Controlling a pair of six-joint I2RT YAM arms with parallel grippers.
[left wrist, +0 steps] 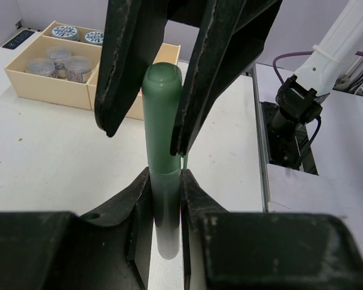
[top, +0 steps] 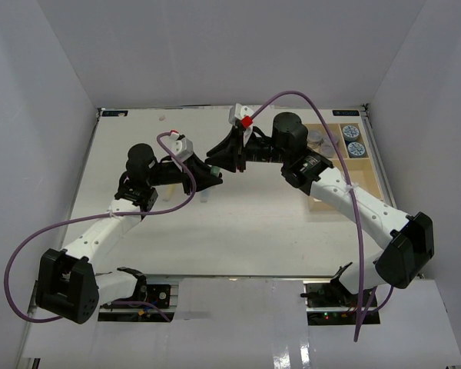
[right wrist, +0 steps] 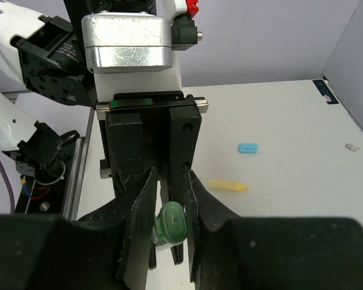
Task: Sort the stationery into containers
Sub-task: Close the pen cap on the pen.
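2 pincers meet over mid-tabletop [top: 238, 231] on 1 green marker [left wrist: 162, 181], a handover as I read it. My left pincer [left wrist: 163, 187] is clenched on its lower barrel. My right pincer [right wrist: 169, 211] brackets the cap end, but I cannot tell whether it grips. I judge the swap suits reach, since the wooden tray [top: 366, 165] sits at 2 o'clock beside the right arm. A yellow marker [right wrist: 228, 186] and blue block [right wrist: 248, 147] lie unsorted.

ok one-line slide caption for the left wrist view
Both grippers close on one green marker above the table, wooden tray of round tubs behind.
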